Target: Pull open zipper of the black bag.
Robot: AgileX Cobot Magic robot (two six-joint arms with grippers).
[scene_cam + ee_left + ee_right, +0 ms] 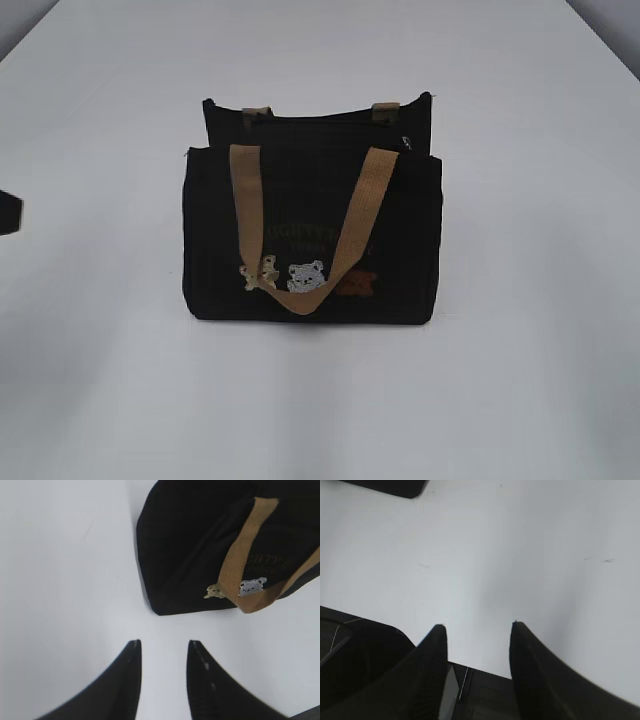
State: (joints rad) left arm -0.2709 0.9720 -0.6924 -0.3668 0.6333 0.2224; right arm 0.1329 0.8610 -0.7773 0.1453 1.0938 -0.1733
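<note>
Bag upright mid-table, both claws parted and empty

Left claw (163, 652) first: my two dark fingers stand apart over bare white table (65, 555), nothing between them. The black bag (195, 540) sits just ahead and to the right of the tips, not touching. I judge this arm is raised above the table, clear of the bag's left end. In the exterior view only a dark sliver at the left edge shows, likely this arm; can't be sure.

Middle: the black bag (310, 240) stands upright near the table's centre, well clear of every edge, front face toward the camera. Front tan handle (310, 225) hangs down over the bear patches (305, 277), so the top is left clear. The zipper (330, 122) runs along the top; a small pale glint near the right end may be the pull, too small to confirm.

Right claw (479, 630): fingers also spread, holding nothing, only white table beyond. Dark material below the tips, unclear what. Both arms are moving; pull ungrasped.
</note>
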